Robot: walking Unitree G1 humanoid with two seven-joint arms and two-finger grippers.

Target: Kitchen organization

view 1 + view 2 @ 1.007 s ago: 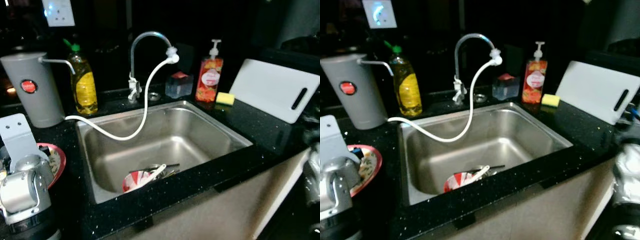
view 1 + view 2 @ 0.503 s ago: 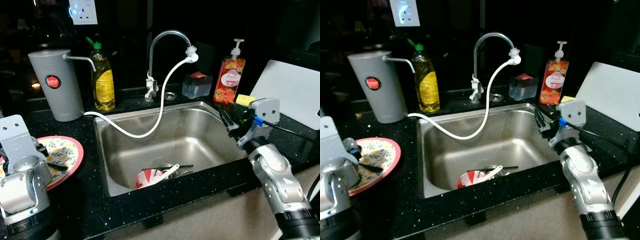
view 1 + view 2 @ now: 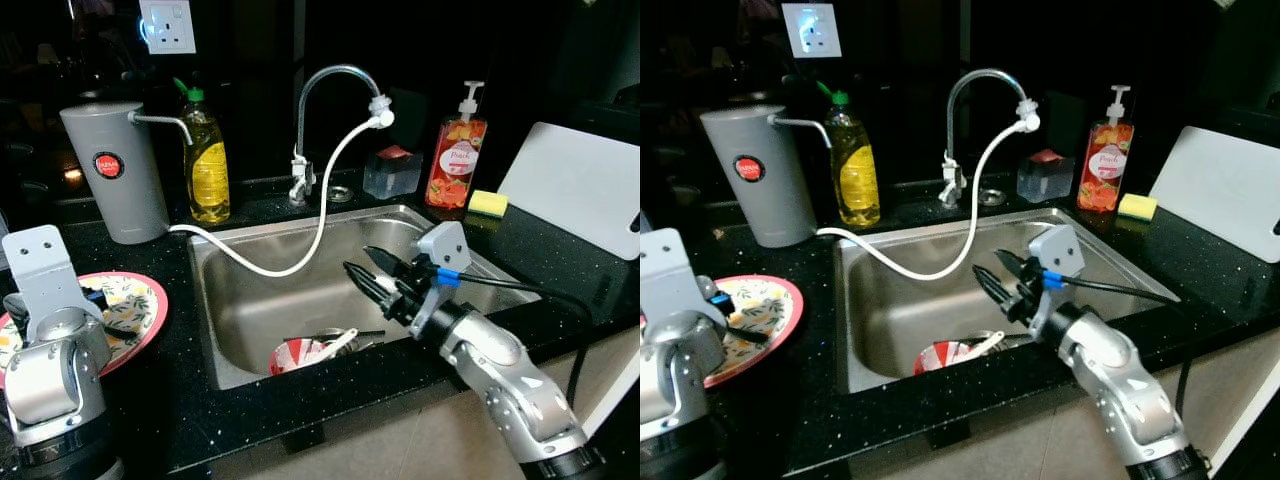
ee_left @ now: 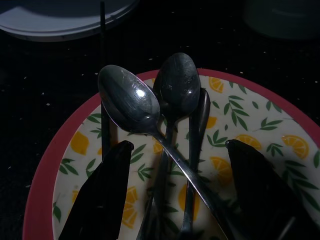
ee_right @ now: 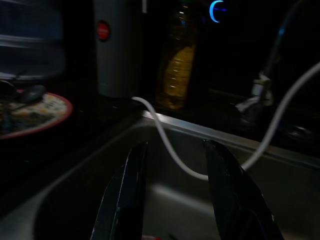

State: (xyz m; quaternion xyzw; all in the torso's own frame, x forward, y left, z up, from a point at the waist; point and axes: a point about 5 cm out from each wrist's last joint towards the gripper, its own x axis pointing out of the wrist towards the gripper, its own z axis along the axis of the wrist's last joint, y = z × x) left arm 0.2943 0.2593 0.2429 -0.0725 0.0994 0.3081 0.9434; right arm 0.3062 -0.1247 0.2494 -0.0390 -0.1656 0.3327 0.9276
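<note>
Spoons [image 4: 150, 115] on plate [image 3: 140, 320]; bowl [image 3: 295, 357], cutlery in sink [image 3: 290, 300].

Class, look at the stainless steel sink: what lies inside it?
Inside the stainless steel sink lie a red-and-white bowl with dark utensils across it, and a trailing white hose. The counter's front edge hides the bowl's lower part. The right hand hovers above, open.

Round plate [image 4: 280, 130]: red rim, white ground, yellow lemon slices, green leaves. Steel sink basin [image 3: 300, 290]: plain silver. Black speckled stone counter [image 3: 200, 400]. Tall grey canister [image 3: 112, 170], red round badge. Yellow dish-soap bottle [image 3: 207, 160], green cap. White cutting board [image 3: 580, 185]. Yellow sponge [image 3: 488, 203]
</note>
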